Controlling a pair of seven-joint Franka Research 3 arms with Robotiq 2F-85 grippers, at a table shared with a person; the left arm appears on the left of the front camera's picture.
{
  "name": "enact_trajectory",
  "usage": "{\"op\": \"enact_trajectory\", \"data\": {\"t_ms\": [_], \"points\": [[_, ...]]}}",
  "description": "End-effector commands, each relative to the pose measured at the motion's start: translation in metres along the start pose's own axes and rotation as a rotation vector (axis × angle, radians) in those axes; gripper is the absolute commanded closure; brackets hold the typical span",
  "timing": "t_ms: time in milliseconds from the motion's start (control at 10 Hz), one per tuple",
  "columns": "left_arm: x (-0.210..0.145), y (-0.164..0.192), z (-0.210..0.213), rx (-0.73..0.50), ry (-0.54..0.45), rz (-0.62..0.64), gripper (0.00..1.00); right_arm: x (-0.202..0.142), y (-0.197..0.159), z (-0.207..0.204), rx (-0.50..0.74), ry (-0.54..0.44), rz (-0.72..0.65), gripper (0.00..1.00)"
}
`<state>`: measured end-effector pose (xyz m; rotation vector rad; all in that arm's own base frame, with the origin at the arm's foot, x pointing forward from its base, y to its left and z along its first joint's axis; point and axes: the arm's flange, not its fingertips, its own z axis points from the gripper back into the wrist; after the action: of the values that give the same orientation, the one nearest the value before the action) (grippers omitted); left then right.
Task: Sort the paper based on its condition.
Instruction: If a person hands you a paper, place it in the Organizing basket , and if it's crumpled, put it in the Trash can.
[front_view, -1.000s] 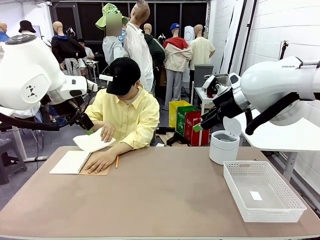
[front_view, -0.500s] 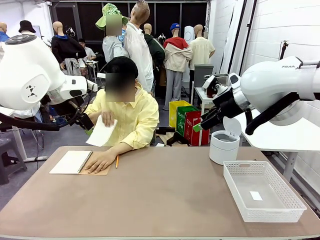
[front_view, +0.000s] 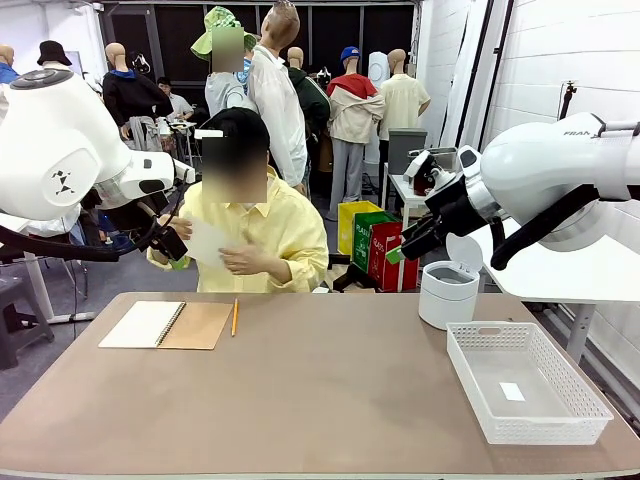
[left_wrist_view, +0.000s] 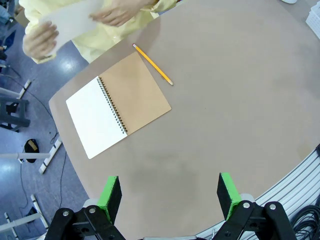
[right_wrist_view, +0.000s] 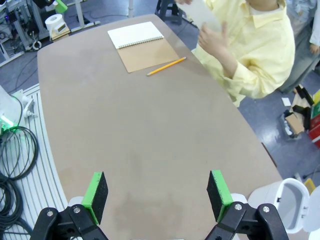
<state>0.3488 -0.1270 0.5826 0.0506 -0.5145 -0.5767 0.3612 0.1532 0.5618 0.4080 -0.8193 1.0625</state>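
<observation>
The person at the far side holds a flat white sheet of paper (front_view: 204, 241) in both hands at chest height, off the table. The same paper (left_wrist_view: 69, 19) is at the top left of the left wrist view, and its edge (right_wrist_view: 204, 14) is at the top of the right wrist view. My left gripper (front_view: 172, 252) hangs high over the table's near left, well short of the sheet. Its jaws are open with nothing between them (left_wrist_view: 168, 194). My right gripper (front_view: 404, 248) is raised at the far right, also open and holding nothing (right_wrist_view: 156, 195).
A spiral notebook (front_view: 165, 325) lies open at the far left with a pencil (front_view: 234, 322) beside it. A white mesh basket (front_view: 590, 404) sits at the near right with a small white slip inside. A white lidded bin (front_view: 446, 293) stands behind it.
The person has lifted the sheet off the notebook up to chest height and taken the other hand off the table. Neither arm has moved.
</observation>
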Motion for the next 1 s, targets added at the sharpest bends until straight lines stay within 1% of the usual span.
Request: {"op": "enact_trajectory", "data": {"t_ms": [0,900], "points": [[-0.0003,0.0003,0.0006,-0.001,-0.007,-0.003,0.00,-0.0005,-0.0008,-0.0025,0.017,-0.009,-0.005,0.00],[-0.0003,0.0003,0.0006,-0.001,-0.007,-0.003,0.00,-0.0005,-0.0008,-0.0025,0.017,-0.009,-0.005,0.00]]}}
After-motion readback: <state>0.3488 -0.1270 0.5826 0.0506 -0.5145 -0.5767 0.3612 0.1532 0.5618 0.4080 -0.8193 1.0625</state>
